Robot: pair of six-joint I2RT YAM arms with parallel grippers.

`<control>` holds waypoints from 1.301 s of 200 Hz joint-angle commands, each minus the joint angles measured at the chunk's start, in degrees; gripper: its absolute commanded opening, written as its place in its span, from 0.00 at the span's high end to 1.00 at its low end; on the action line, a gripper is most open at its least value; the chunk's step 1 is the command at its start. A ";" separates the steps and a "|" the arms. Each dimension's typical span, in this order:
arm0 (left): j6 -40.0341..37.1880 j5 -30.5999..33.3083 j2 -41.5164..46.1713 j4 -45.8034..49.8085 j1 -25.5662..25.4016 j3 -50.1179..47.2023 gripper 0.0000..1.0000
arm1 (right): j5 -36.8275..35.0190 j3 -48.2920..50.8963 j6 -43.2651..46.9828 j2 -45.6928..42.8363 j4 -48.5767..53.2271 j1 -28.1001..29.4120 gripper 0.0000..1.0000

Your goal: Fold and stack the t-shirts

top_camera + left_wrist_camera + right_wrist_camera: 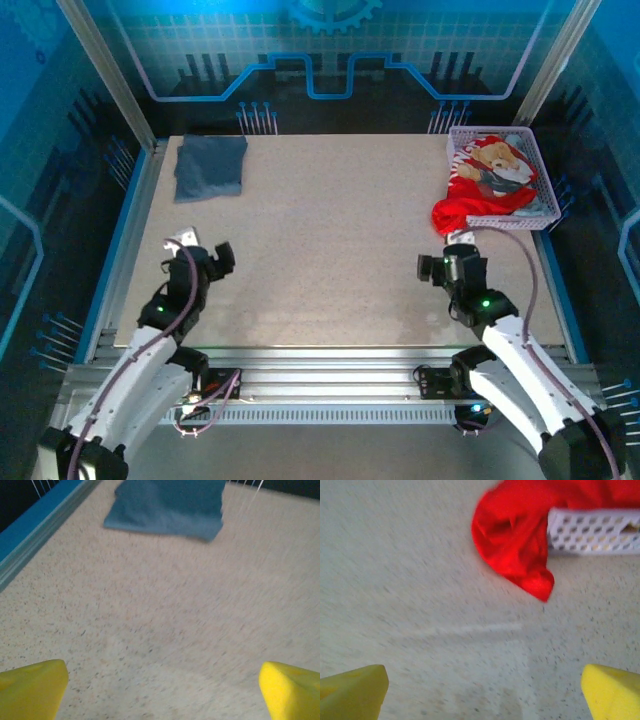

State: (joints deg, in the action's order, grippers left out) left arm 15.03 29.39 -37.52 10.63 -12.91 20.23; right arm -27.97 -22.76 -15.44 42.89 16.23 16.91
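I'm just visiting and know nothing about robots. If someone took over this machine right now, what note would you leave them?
The left pincer is open and empty over bare table.
The right pincer is open and empty, near the hanging edge of the red t-shirt.
The blue t-shirt looks folded, in the far left corner.
The red one lies crumpled in the lilac basket, spilling over its near wall.
Done: blue, apparently. To do: pull out red, fold it, stack both.

Overhead view bright, even; faint sheen along near edge of counter (pixel 330 250). Both wrist views soft, streaked with motion blur.
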 commanded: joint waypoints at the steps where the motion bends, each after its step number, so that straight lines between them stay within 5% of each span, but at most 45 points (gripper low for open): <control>1: -8.24 -0.76 -2.49 -20.67 1.80 -6.35 0.01 | -2.58 4.05 7.23 1.59 -20.35 -1.11 0.00; 65: -6.43 -13.15 -33.18 -52.96 13.74 -4.47 0.01 | 9.30 8.68 10.61 13.89 -43.04 -9.80 0.00; 116: -8.62 -19.93 -44.05 -64.36 15.89 -3.17 0.01 | 16.07 6.55 8.83 27.97 -59.42 -15.70 0.00; 149: -9.80 -19.99 -55.13 -90.57 15.57 -10.37 0.01 | 18.02 6.67 8.62 35.23 -67.45 -16.87 0.00; 182: -10.00 -20.23 -51.22 -76.42 15.04 -5.56 0.01 | 20.18 6.33 10.76 42.50 -74.67 -16.07 0.00; 207: -11.91 -21.27 -50.84 -65.02 13.82 0.22 0.01 | 20.39 0.01 12.57 42.64 -62.10 -14.53 0.00; 260: -12.05 -21.06 -51.13 -65.99 13.63 0.03 0.01 | 16.88 -0.97 13.96 43.16 -61.21 -12.36 0.00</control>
State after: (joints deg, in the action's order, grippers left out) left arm 4.29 9.30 -89.36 -56.64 0.95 19.90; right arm -9.45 -23.29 -2.92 85.52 -46.30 3.68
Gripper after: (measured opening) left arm 0.990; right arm 0.999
